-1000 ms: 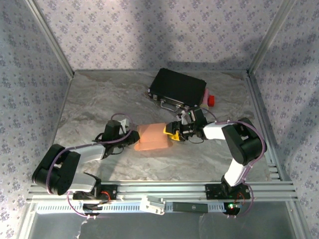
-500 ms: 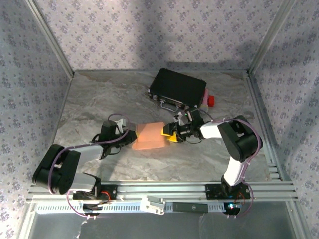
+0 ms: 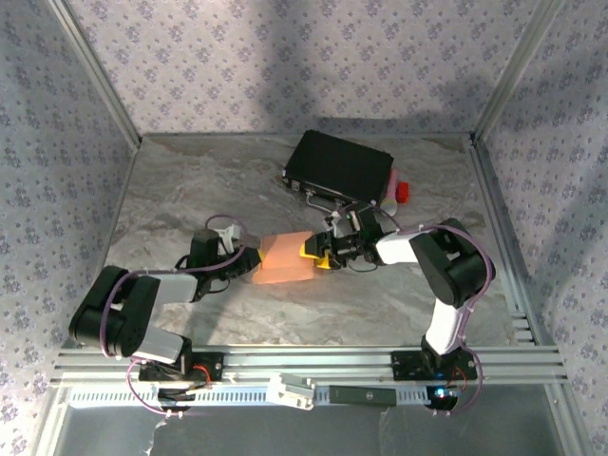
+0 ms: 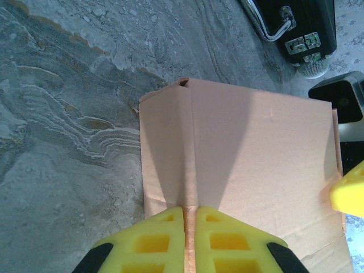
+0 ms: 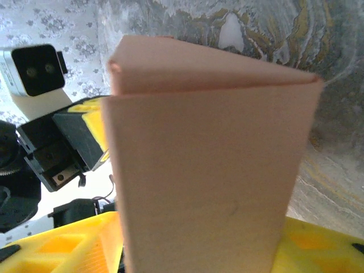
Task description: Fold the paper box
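Note:
The salmon-pink paper box [image 3: 282,258] lies mid-table, partly folded, between both arms. My left gripper [image 3: 252,261] comes in from the left and is shut on a raised crease of the box [image 4: 239,148]; its yellow fingers [image 4: 153,239] pinch that thin ridge, so the left gripper [image 4: 190,211] has only cardboard between its jaws. From the right, my right gripper [image 3: 318,255] has its yellow fingers [image 5: 68,244] on both sides of the box's end [image 5: 210,170], which spans the whole gap of the right gripper [image 5: 199,253].
A black hard case [image 3: 340,163] with metal latches lies behind the box, its handle [image 4: 270,25] close to the far edge of the cardboard. A pink microphone and a separate red object sit at the case's right end. Patterned walls enclose the table.
The left gripper has closed tighter on the box's crease and shifted slightly back. The right gripper has pushed left against the box and narrowed its jaws round it.

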Tool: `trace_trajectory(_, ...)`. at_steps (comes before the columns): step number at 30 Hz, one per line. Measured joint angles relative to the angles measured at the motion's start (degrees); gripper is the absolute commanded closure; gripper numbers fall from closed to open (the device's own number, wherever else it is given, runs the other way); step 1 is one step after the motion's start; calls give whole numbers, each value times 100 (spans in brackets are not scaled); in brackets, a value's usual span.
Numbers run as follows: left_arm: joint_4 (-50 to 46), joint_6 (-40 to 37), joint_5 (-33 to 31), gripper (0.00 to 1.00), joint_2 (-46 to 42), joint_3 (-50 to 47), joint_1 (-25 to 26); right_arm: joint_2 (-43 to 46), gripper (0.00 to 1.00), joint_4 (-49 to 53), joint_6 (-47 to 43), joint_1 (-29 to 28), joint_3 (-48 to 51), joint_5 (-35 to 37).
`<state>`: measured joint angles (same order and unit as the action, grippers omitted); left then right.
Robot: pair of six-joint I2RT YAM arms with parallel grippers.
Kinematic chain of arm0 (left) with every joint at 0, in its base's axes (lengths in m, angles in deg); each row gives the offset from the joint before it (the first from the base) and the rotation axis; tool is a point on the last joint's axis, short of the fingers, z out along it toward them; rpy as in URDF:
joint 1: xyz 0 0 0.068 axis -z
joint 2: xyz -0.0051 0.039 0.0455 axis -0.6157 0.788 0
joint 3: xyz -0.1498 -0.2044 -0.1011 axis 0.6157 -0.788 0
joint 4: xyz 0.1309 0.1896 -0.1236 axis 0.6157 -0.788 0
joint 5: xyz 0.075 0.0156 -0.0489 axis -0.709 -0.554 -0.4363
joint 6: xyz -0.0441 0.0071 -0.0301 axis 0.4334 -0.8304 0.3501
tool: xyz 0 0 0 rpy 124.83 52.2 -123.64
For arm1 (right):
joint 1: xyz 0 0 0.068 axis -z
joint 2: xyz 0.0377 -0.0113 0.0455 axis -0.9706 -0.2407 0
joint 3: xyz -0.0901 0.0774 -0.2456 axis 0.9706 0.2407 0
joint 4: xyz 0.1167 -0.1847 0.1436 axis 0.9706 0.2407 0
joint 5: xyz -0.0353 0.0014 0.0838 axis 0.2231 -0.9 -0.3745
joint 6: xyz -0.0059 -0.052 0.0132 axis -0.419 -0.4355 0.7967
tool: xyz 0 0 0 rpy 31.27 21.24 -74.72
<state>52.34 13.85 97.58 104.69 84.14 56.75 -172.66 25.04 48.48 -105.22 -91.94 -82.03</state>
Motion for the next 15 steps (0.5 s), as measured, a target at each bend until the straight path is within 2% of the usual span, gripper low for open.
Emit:
trace_trajectory(3, -74, 0, -33, 84, -66, 0, 0, -22, 52, -223, 264, 0, 2, 2)
trace_trajectory(6, -376, -26, -142, 71, -289, 0, 0, -24, 57, -461, 603, 0, 20, -4)
trace_trajectory(9, -1047, -103, -313, 59, -723, 2, 0, -24, 60, -621, 1003, -13, 39, 4)
trace_trajectory(12, -1878, -291, -516, 55, -1447, 26, 0, -22, 65, -638, 1397, 9, 20, 17)
trace_trajectory(15, -2800, -723, -841, 45, -2319, 275, 94, -20, 65, -533, 1775, 52, -50, -26)
